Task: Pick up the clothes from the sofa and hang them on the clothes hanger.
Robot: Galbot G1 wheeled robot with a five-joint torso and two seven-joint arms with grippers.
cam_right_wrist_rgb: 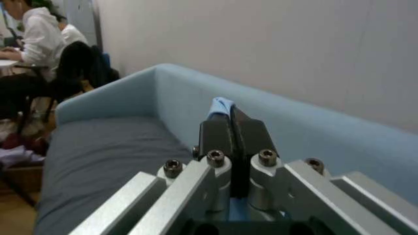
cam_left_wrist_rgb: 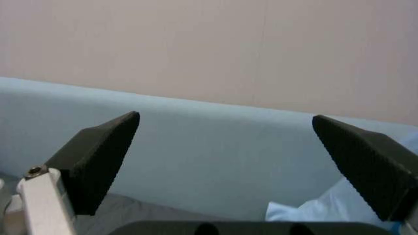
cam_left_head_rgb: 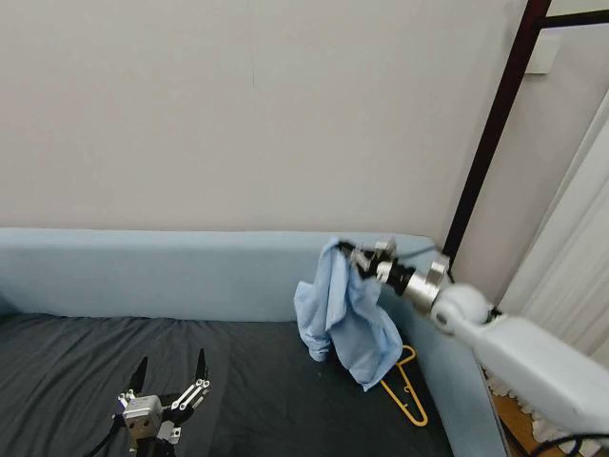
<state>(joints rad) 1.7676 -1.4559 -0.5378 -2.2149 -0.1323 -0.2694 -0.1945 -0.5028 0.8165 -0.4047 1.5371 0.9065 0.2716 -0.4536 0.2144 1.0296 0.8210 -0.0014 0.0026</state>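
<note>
A light blue garment (cam_left_head_rgb: 344,314) hangs above the right end of the sofa seat, pinched at its top by my right gripper (cam_left_head_rgb: 348,251), which is shut on it. In the right wrist view the closed fingers (cam_right_wrist_rgb: 230,134) hold a fold of the blue cloth (cam_right_wrist_rgb: 220,105). A yellow clothes hanger (cam_left_head_rgb: 406,385) lies on the dark seat below the garment. My left gripper (cam_left_head_rgb: 171,371) stands open low over the seat at the left, its fingers (cam_left_wrist_rgb: 98,156) spread wide; a corner of the garment (cam_left_wrist_rgb: 326,208) shows beyond it.
The sofa has a pale blue backrest (cam_left_head_rgb: 162,271) and a dark grey seat (cam_left_head_rgb: 266,381). A dark metal rack post (cam_left_head_rgb: 490,133) rises at the right beside a white curtain (cam_left_head_rgb: 571,257). People sit far off past the sofa's end.
</note>
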